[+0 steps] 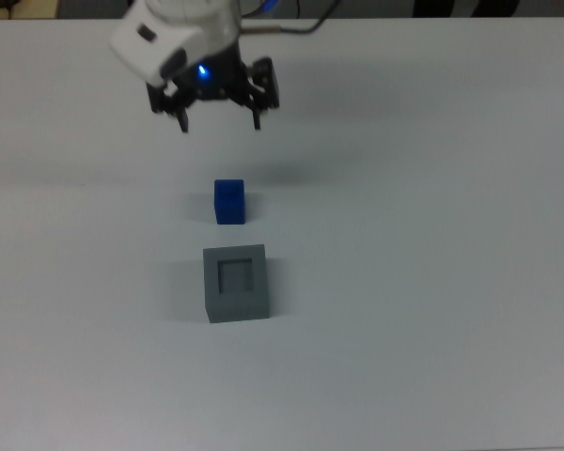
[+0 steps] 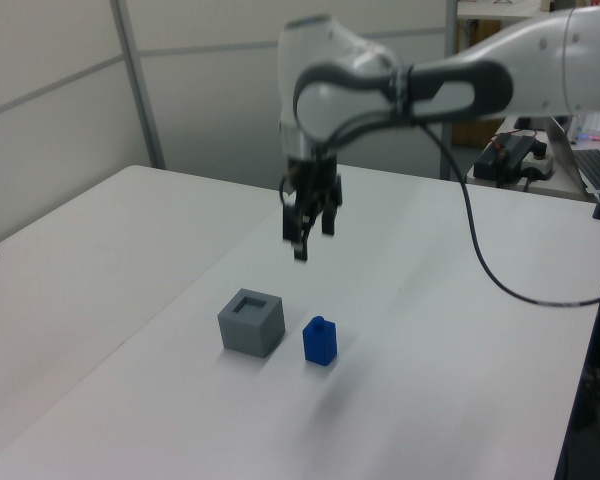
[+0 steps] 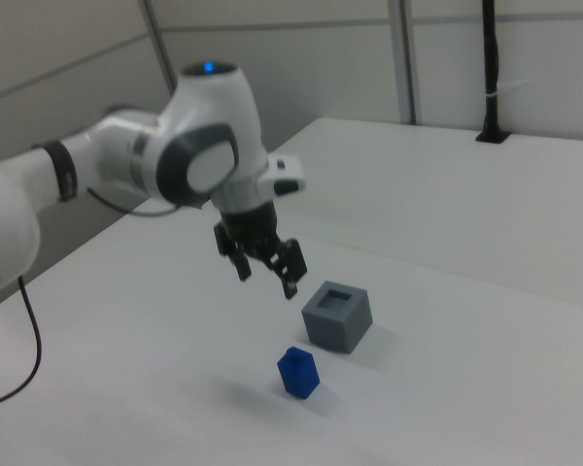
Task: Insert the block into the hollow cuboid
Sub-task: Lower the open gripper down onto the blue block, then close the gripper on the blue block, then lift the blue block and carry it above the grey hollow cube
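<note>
The block [image 2: 320, 341] sits on the white table [image 2: 460, 380], just to the left view's right of the hollow cuboid [image 2: 251, 321], as the gripper [image 2: 311, 237] hangs above and apart, jaws spread wide, holding and touching nothing.

A robotics laboratory.
A white robot arm [image 2: 450, 75] with a black cable [image 2: 485, 255] works over a wide white bench [image 2: 130, 250]. Pale partition panels [image 2: 60, 90] with metal posts stand at the upper left of the left view, and at its right edge is a desk with electronic equipment [image 2: 515, 155].
</note>
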